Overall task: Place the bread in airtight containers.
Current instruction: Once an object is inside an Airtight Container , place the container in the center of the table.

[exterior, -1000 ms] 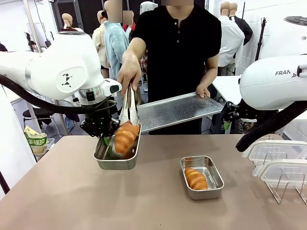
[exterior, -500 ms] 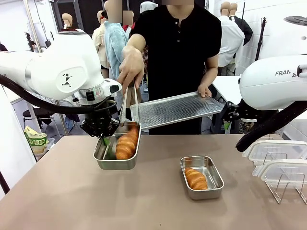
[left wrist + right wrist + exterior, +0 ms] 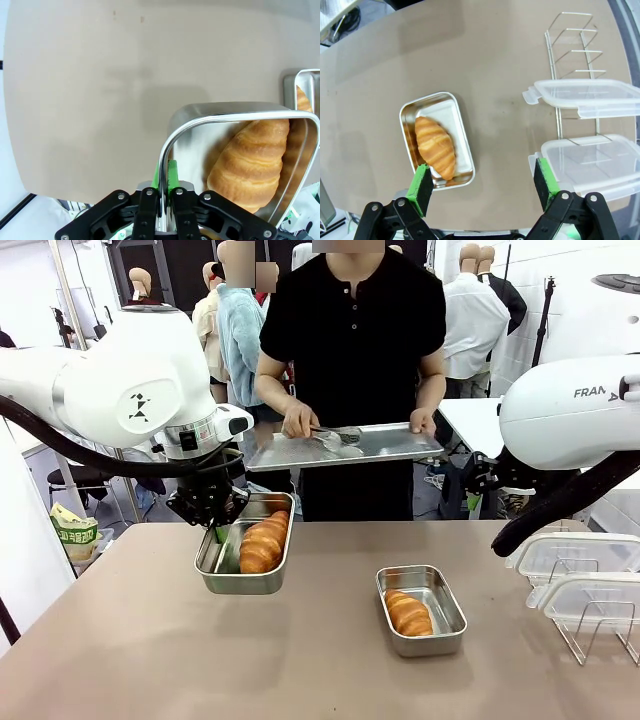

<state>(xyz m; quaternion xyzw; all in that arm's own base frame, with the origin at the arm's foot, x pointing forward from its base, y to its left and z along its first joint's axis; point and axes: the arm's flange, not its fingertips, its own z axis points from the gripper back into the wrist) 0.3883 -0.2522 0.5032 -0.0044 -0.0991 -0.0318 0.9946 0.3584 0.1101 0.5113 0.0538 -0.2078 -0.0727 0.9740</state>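
Black, green-padded left end effector [image 3: 218, 531] pinched tight on a pan rim, right end effector [image 3: 482, 180] spread wide and holding nothing!

The left one clamps the far-left rim of a shiny rectangular steel pan [image 3: 240, 585] at the far left of the beige table [image 3: 150, 660], and 1 golden-brown ridged croissant roll [image 3: 263, 543] lies inside, just beside the green pads. A 2nd steel pan [image 3: 440, 640] sits toward the middle-right with another glossy roll [image 3: 408, 613] in it, right below the open right end effector. 2 clear plastic snap-on lids [image 3: 580, 555] rest on a wire rack [image 3: 570, 50] at the right edge. Across the table, a person in a black shirt holds a large flat steel tray [image 3: 390, 445], 1 hand [image 3: 298, 423] on metal tongs [image 3: 335, 437] lying on it.
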